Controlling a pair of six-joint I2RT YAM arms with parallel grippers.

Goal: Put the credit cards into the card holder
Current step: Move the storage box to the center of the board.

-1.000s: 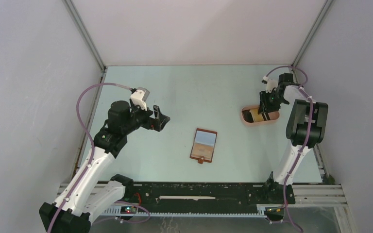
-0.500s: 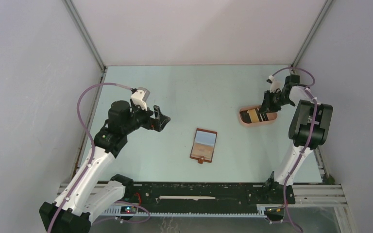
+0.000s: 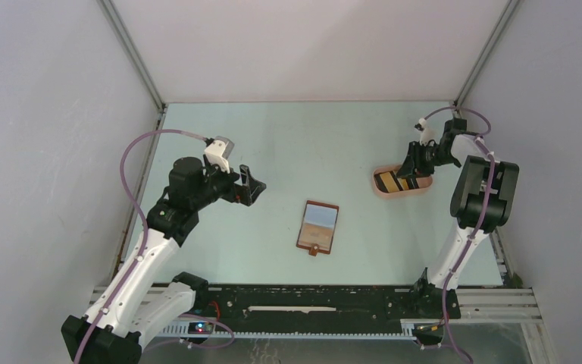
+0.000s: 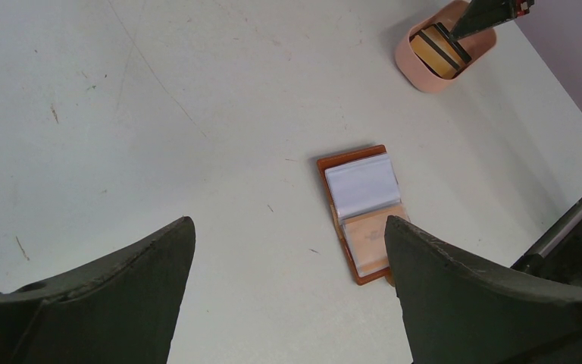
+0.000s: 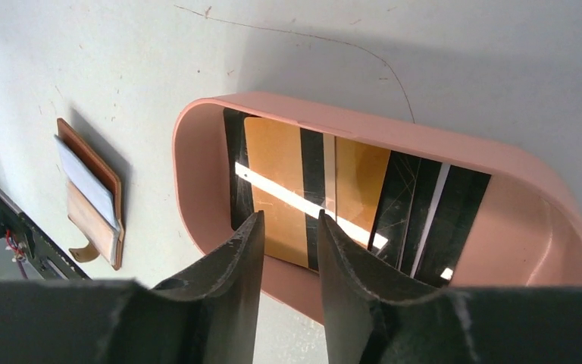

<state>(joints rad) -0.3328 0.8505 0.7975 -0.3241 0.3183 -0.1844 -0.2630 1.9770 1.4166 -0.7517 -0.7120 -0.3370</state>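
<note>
The right gripper (image 5: 288, 227) is hanging just over the tray's (image 5: 424, 140) near rim. Its jaws are sitting only a narrow slit apart and aren't pinching anything, far as I can see. Right past the tips, the cards (image 5: 303, 189) are lying overlapped inside the tray, a yellow one among dark ones. The holder (image 5: 91, 197) is lying open on the table (image 4: 159, 114), well off to the left of those jaws. The left gripper (image 4: 288, 227) is hovering empty with jaws spread wide, and the holder is showing between and beyond them. Can't tell if its slots are holding anything. I'm guessing a card pick is only just starting and these cards are all waiting.
</note>
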